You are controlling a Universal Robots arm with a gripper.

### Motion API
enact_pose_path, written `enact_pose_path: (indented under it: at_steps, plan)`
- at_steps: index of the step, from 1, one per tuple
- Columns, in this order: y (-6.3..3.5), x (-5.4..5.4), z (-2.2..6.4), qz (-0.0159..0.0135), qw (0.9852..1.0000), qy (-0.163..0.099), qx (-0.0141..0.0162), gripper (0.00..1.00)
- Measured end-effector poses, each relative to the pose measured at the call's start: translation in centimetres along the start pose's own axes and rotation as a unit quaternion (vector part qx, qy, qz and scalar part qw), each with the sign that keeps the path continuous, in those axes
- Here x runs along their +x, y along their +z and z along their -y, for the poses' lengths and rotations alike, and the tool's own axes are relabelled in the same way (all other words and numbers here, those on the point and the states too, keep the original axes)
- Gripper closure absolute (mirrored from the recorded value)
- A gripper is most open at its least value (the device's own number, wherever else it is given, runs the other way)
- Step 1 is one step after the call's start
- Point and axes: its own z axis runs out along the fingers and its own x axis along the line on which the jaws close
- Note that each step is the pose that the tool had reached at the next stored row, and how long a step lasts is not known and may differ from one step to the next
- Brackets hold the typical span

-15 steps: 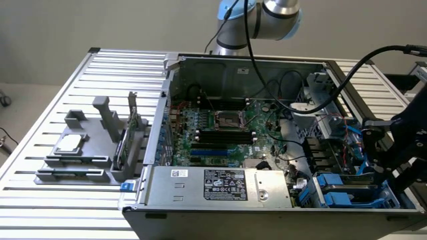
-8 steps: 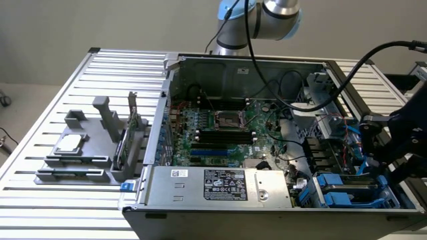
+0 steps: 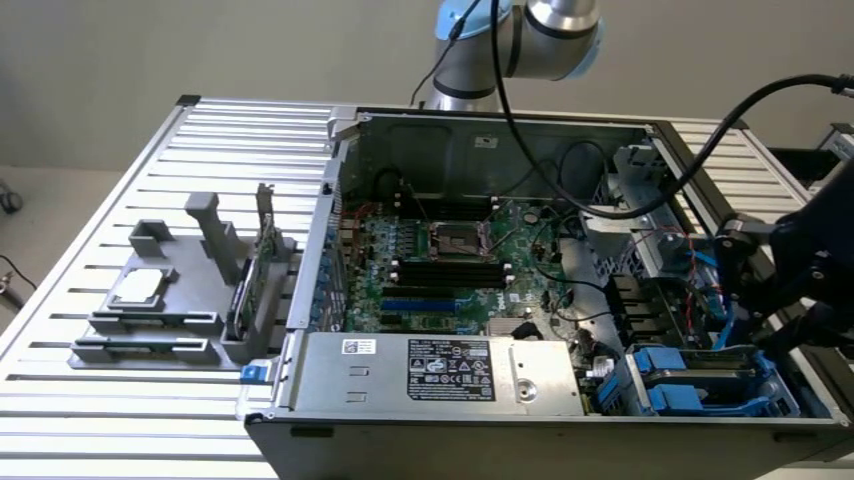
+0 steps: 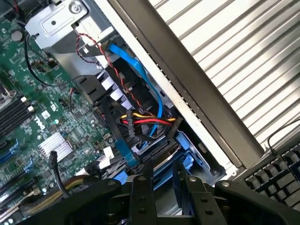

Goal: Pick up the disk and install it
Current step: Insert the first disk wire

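The fingers [image 4: 140,199] look part open, with no disk between them, the blue drive bay [image 4: 154,152] just beyond

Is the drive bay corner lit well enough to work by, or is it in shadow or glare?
Exterior view: even light, the blue plastic drive carriers plainly lit, no harsh glare. Wrist view: the ribbed silver metal tabletop is bright, while the carriers under the black tool sit in shadow, their blue showing dimly.
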Motion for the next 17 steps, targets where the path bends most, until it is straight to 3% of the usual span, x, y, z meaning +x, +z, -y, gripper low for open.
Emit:
enact_pose_path:
  at_steps: [8,17]
  plan:
    - [0.52,0.0,0.07,-0.0098,0.9985,0.050,-0.0187,0.69]
    - [1.41,-0.2,-0.01,-0.0196,0.9954,0.087,-0.0353,0.69]
